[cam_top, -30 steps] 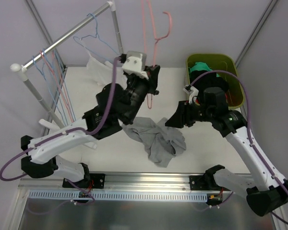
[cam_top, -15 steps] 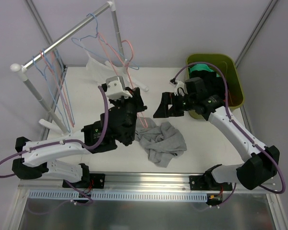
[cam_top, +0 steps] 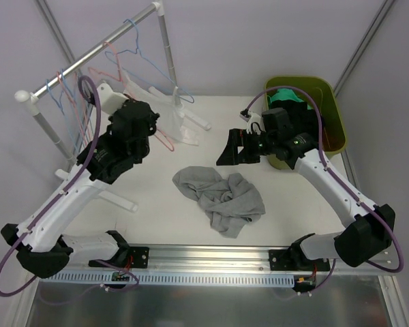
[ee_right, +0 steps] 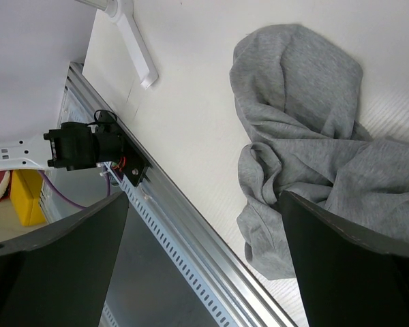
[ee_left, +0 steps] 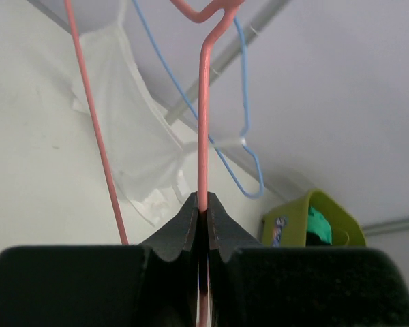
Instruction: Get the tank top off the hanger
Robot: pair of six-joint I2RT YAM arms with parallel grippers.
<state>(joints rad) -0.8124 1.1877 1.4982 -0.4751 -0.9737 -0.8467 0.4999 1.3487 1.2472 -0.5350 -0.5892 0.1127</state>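
Nearest my bases, the crumpled grey cotton tank top (cam_top: 221,201) lies in a heap on the white table (cam_top: 157,218), off any hanger and touching neither of my grippers. My right gripper (cam_top: 232,151) hangs just beyond and above it, jaws spread wide with nothing between them. Its wrist view looks down past both fingers (ee_right: 347,272) onto the grey folds. Farther back on the left, my left gripper (ee_left: 202,218) is clenched tight on the thin pink wire hanger (ee_left: 203,136), whose wire runs up from between the closed jaws to its bent neck. Behind it are a white cloth (ee_left: 133,157) and a thin blue wire hanger (ee_left: 245,129), by the metal garment rail (cam_top: 95,54). At the far right stands the lime-green plastic bin (cam_top: 327,95).
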